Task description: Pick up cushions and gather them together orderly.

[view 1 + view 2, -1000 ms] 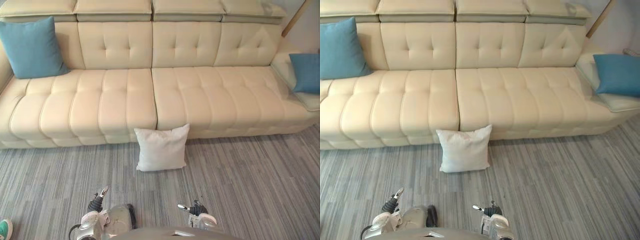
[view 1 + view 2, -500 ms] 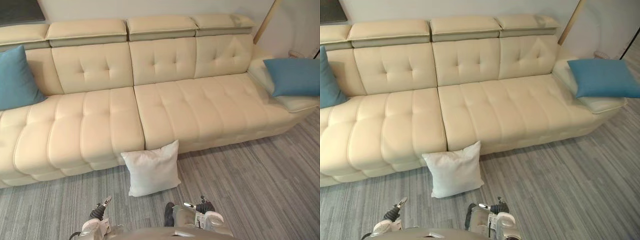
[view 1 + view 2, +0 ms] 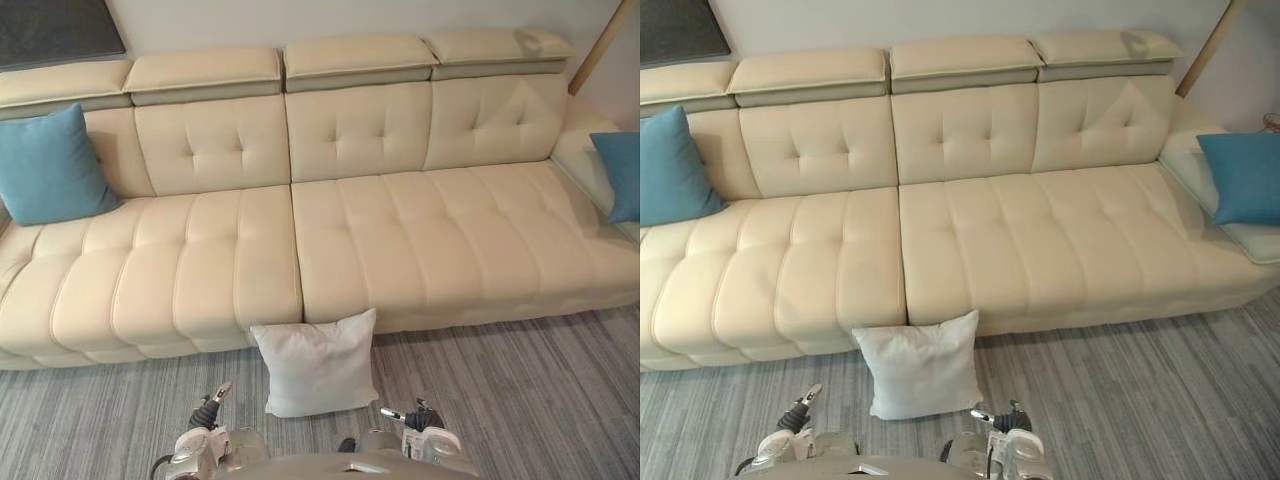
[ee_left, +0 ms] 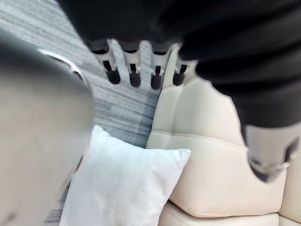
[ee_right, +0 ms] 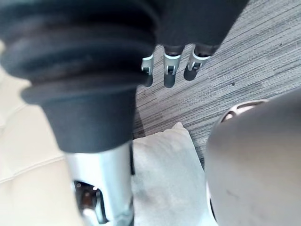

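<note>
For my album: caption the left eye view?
White cushion on grey carpet, leaning against a cream sofa; blue cushions at both ends.

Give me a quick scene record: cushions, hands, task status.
white cushion: on the floor, leaning against the sofa front near its middle seam
left blue cushion: on the sofa's left end, against the backrest
right blue cushion: on the sofa's right end
left hand: open, empty
right hand: open, empty
status: nothing picked up yet; the three cushions lie apart
</note>
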Controlling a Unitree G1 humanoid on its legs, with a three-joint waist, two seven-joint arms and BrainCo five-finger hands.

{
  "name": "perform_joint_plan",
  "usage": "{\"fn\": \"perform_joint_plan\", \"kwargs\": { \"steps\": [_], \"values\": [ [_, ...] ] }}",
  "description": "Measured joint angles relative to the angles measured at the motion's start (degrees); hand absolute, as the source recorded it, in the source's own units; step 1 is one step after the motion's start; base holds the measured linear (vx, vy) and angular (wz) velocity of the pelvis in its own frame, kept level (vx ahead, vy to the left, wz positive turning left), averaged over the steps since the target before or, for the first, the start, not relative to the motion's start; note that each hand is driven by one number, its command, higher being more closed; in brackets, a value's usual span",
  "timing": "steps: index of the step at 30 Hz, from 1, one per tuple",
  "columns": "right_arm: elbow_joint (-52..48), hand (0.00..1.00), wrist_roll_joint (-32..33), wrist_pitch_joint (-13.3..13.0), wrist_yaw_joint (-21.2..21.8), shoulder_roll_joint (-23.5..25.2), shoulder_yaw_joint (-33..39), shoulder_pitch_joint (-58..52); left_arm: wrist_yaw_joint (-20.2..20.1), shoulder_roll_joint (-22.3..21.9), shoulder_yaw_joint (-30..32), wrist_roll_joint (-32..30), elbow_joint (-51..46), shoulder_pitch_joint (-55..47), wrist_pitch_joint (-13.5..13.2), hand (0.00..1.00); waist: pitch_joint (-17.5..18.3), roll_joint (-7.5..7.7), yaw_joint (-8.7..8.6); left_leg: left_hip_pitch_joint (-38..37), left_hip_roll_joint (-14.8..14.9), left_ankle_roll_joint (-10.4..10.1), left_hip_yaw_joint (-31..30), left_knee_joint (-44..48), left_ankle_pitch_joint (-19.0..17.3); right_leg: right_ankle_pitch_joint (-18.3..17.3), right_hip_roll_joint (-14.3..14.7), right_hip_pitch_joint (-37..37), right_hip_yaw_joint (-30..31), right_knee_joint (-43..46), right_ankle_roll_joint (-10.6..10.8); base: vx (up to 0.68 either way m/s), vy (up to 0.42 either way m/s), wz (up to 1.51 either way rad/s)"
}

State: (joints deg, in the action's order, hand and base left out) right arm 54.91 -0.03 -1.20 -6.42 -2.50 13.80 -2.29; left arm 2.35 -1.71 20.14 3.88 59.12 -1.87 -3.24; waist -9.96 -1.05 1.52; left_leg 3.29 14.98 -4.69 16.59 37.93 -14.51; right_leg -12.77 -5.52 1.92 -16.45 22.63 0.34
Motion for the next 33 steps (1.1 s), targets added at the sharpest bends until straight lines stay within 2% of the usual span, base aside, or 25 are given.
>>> {"fn": "perform_joint_plan", "kwargs": {
  "steps": [1,2,3,5,7,9,14,16,19,22,24,27,29,33],
  "values": [
    [-0.19,0.00,0.18,-0.09,-0.03,0.02,0.03,0.23,0.00,0.05,-0.01,-0.06,0.05,0.06,0.01,0.00,0.00,0.05,-0.03,-0.23,-0.69,-0.08,0.43,-5.75,-0.84,0.10,-0.95,0.11,0.63,0.12,0.98,0.14,0.235,-0.06],
    [-0.31,0.00,0.17,-0.08,-0.05,0.03,0.26,0.15,0.00,-0.07,-0.02,-0.07,0.11,0.13,0.03,0.00,0.37,-0.54,0.02,-1.62,-1.91,-1.71,0.27,-10.57,-1.17,0.22,-1.34,0.41,1.41,0.54,2.28,0.17,0.277,0.00],
    [-0.32,0.00,0.15,0.06,-0.05,-0.19,0.29,-0.03,0.04,-0.01,-0.10,-0.08,0.14,0.14,0.05,0.00,0.46,-0.24,0.06,-3.25,-3.30,-2.07,0.27,-12.96,-1.31,0.43,-1.33,0.62,2.15,0.20,2.76,0.13,0.284,0.07],
    [-0.30,0.00,0.14,0.08,-0.04,0.46,-0.19,-0.37,0.07,0.88,-0.27,-0.11,0.23,0.11,0.09,0.00,0.94,1.27,0.31,-3.51,-5.82,-1.52,0.30,-14.55,-1.16,2.16,-2.26,-0.11,4.61,-3.35,3.72,0.08,0.216,0.02],
    [-0.34,0.00,0.12,0.03,-0.04,0.94,-0.16,-0.52,0.09,1.12,-0.36,-0.14,0.64,-0.12,0.13,0.00,1.11,1.61,0.19,-4.84,-7.06,-0.56,0.49,-15.53,-1.15,2.92,-2.85,-1.59,5.93,-5.15,3.35,0.08,0.196,-0.06],
    [-0.42,0.00,0.07,-0.17,-0.02,1.03,-0.34,-0.98,0.07,1.10,-0.56,-0.16,0.65,-0.33,0.15,0.00,1.26,1.80,0.20,-6.75,-8.12,-0.36,0.73,-16.96,-1.19,3.51,-3.40,-2.79,6.87,-6.52,3.89,0.05,0.169,-0.11],
    [-0.42,0.00,-0.25,-0.30,-0.04,1.07,-1.89,-1.60,0.07,1.16,-0.65,-0.64,0.63,-0.81,0.13,0.00,2.03,1.97,0.22,-7.68,-8.66,-0.16,1.32,-19.75,-1.15,4.39,-2.94,-2.72,8.13,-8.41,4.96,0.02,0.046,-0.13],
    [-0.43,0.00,-0.33,-0.34,-0.09,1.00,-1.94,-1.62,0.14,1.15,-1.54,-0.69,0.66,-0.95,0.13,0.00,2.19,1.62,0.23,-8.19,-8.67,0.59,1.58,-21.12,-0.54,5.08,-2.46,-2.76,8.68,-9.40,4.95,-0.03,-0.024,-0.17],
    [-0.43,0.00,-0.42,-0.36,-0.24,0.28,-2.64,-1.77,0.25,0.84,-2.79,-0.76,0.94,-1.16,0.13,0.00,2.83,0.59,0.21,-8.63,-8.56,0.51,2.15,-22.47,0.13,6.15,-1.94,-2.76,9.53,-10.86,5.37,-0.04,-0.020,-0.16],
    [-0.81,0.00,-1.66,-0.30,-0.59,-0.32,-4.71,-1.55,1.03,0.72,-2.96,-0.72,1.15,-0.94,0.10,0.00,2.59,0.39,0.27,-8.18,-8.89,0.64,2.13,-24.00,1.76,7.43,-1.87,-2.40,9.55,-12.19,5.40,-0.08,-0.020,-0.01],
    [-2.57,0.00,-2.71,-0.25,-1.46,-0.52,-6.02,-1.27,1.21,1.05,-4.22,-0.64,1.00,-0.65,-0.03,0.00,2.21,0.41,0.50,-6.85,-8.86,0.21,2.01,-24.06,2.12,7.53,-1.85,-0.49,9.56,-11.29,5.39,-0.13,-0.026,0.01],
    [-5.46,0.00,-2.75,-0.26,-2.97,-0.39,-7.64,2.17,3.03,1.78,-6.29,0.13,-0.09,1.86,-0.45,0.00,-1.25,0.87,0.82,0.28,-7.96,-0.02,2.00,-19.47,2.23,7.60,-1.85,7.20,10.53,-6.38,5.19,-0.24,-0.056,-0.06],
    [-8.92,0.00,-3.87,-0.22,-4.40,-1.63,-9.27,5.73,4.12,2.90,-8.26,1.74,-0.81,4.94,-0.65,0.00,-4.19,0.72,0.71,8.28,-5.99,0.20,1.93,-12.83,0.44,7.46,-1.12,14.53,11.40,-2.51,4.68,-0.32,-0.043,-0.16],
    [-15.72,0.00,-4.38,-0.26,-6.90,-4.65,-10.40,9.75,5.66,3.55,-10.75,5.06,-3.21,7.99,-1.21,0.00,-7.42,0.98,0.61,17.15,-3.64,0.98,2.09,-4.83,-1.98,6.91,-0.33,24.03,13.09,4.10,3.72,-0.25,-0.012,-0.26]
  ]
}}
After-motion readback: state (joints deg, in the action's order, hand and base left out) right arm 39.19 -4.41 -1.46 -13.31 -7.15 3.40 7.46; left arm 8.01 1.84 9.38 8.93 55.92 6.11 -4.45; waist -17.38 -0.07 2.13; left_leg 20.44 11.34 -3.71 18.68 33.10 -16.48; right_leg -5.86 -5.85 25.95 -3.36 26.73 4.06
